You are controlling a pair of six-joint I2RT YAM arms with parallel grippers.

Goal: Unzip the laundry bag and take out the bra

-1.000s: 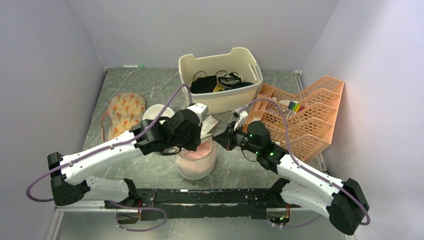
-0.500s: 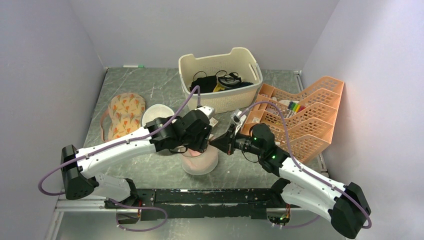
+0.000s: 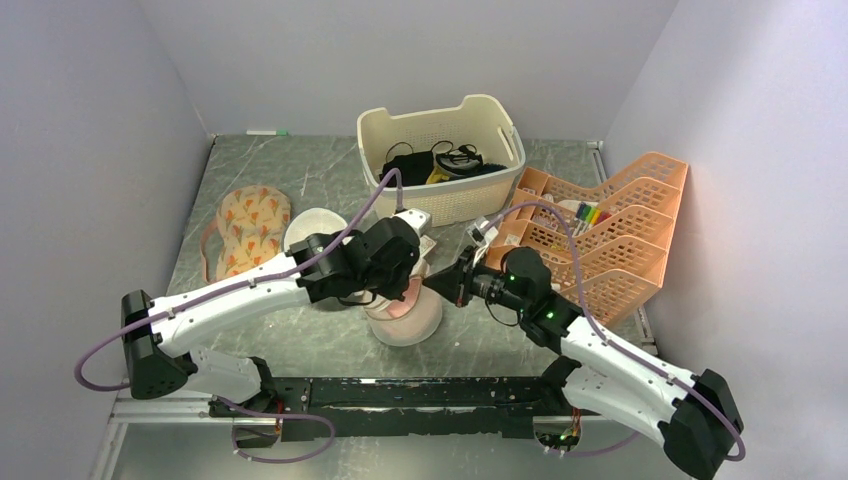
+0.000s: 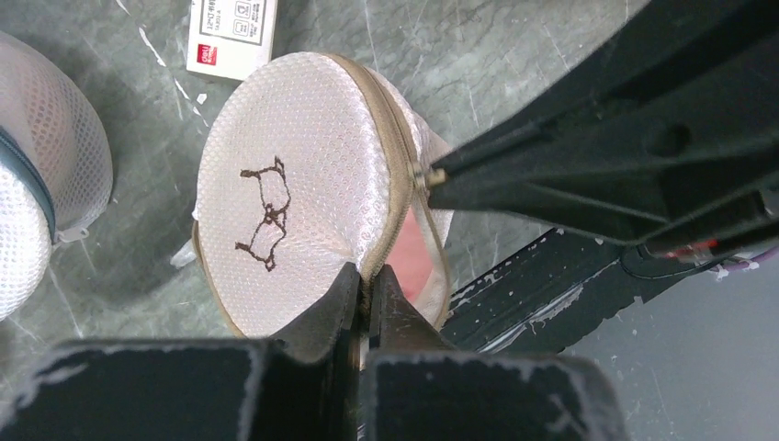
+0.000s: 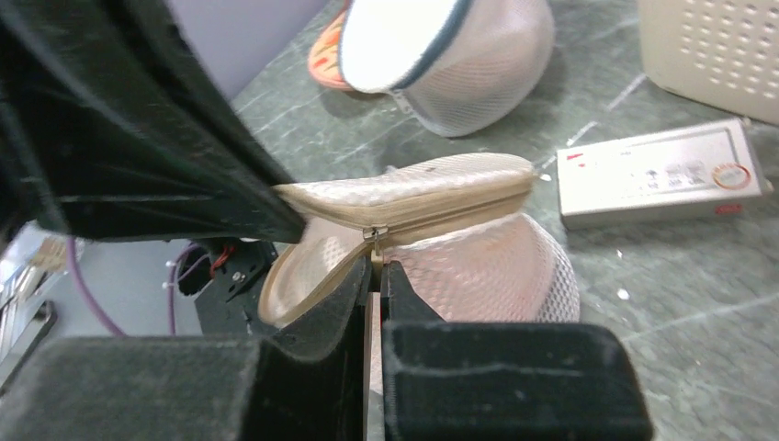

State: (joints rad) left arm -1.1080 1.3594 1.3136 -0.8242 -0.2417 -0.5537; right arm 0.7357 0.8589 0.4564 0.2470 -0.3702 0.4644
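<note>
Laundry bag (image 4: 303, 156), the round one with a beige face and a small dark glasses-like mark (image 4: 265, 213), sat on the grey table (image 3: 300, 170) near its front middle, between your two arms. From overhead you could make out little of this laundry bag, because your left wrist covered part of its top and only its open mouth and lower body showed. Its zip stood partly open, and through the gap you could see something pink (image 4: 413, 262), though too little of it showed to tell what it was. You had two mesh bags in view: this one and a plain white mesh bag (image 3: 312, 226) just beyond it on the left arm's side. There was also one small white box (image 5: 657, 175) near them, one cream basket (image 3: 440, 190) at the back, one orange rack (image 3: 610, 250) on the right, and one floral-print piece (image 3: 250, 225) far left, its shape hard to read. Your left gripper (image 4: 367, 280) had its jaws pressed together on the beige zip edge at the open stretch of the rim. Your right gripper (image 5: 377, 271) had its jaws pinching the zip pull (image 5: 371, 234), with the bag directly ahead of its tips.
</note>
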